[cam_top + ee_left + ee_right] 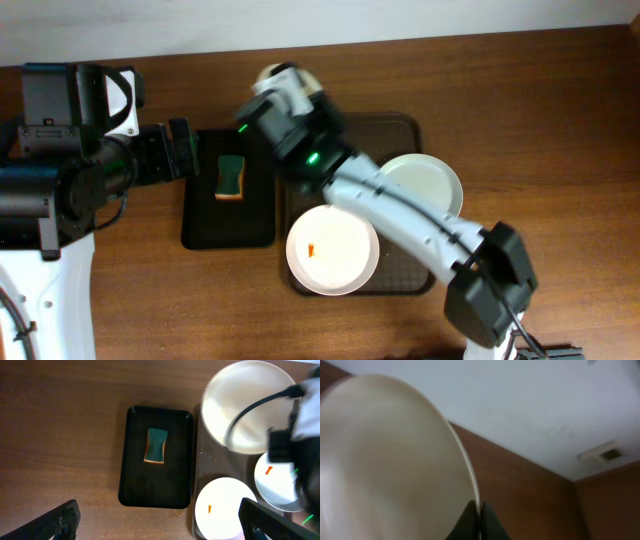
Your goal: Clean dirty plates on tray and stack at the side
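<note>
A plate [395,460] is clamped by its rim in the right pincer [480,515] and held tilted, off the bench [560,120]. On the near side of that pincer, a second plate [332,250] with an orange smear lies on the brown tray [395,135], and a third plate [425,180] lies farther back. The left pincer [159,510] is held wide apart, with the sponge [156,446] on the black tray [135,485] just ahead of it.

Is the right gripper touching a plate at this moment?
Touching. The right wrist view shows the right gripper with its jaws closed on the rim of a plate.
</note>
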Controlling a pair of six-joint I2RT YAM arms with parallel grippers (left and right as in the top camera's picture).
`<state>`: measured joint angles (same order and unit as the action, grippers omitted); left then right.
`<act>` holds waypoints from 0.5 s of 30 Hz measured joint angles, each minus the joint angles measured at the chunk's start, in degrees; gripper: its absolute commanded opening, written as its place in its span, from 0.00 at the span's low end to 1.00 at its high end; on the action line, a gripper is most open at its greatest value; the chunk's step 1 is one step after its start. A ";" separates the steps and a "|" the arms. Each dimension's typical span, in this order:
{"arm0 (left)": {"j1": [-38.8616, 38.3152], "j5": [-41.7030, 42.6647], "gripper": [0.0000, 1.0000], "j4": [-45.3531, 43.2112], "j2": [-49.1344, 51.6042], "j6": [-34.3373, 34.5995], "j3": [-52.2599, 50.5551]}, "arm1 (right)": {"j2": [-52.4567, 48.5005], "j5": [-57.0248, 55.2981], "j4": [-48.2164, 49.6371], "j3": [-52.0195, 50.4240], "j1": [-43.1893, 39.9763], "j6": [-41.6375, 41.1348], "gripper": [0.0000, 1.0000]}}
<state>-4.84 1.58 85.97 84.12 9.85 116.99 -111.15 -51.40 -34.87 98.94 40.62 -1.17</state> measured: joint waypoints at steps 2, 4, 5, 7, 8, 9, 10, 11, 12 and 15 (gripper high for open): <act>0.00 -0.02 1.00 -0.04 0.00 0.00 0.00 | 0.46 11.67 -6.43 -0.02 -8.87 -6.45 0.04; 0.00 0.00 1.00 -0.02 0.02 0.00 0.00 | 1.07 28.65 -9.88 -0.04 -22.67 -12.28 0.04; 0.00 -0.02 1.00 -0.02 0.02 0.00 0.00 | 1.31 35.58 -10.67 -0.04 -27.98 -13.75 0.04; 0.00 -0.02 1.00 0.00 0.02 -0.02 0.00 | 1.62 48.92 -13.35 -0.04 -40.17 -16.92 0.04; 0.00 -0.02 1.00 -0.02 0.02 -0.02 0.00 | 1.62 52.46 -14.08 -0.07 -44.74 -18.14 0.04; 0.00 0.00 1.00 -0.02 0.02 -0.02 0.00 | 1.62 56.33 -14.88 -0.28 -49.86 -19.52 0.04; 0.00 0.00 1.00 0.00 0.02 0.00 0.00 | 1.62 59.21 -15.98 -0.81 -55.49 -20.63 0.04; 0.00 -0.02 1.00 -0.02 0.02 0.00 0.00 | 1.60 61.05 -18.23 -1.68 -60.67 -21.73 0.04; 0.00 0.02 1.00 0.02 0.02 -0.02 0.00 | 1.33 62.12 -19.41 -3.08 -65.00 -22.84 0.04; 0.00 0.00 1.00 0.00 0.02 -0.02 0.00 | -0.35 63.78 -17.25 -10.23 -73.55 -25.03 0.04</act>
<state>-4.84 1.58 85.97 84.14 9.82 116.99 -111.50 12.38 -52.12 88.71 -32.93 -26.20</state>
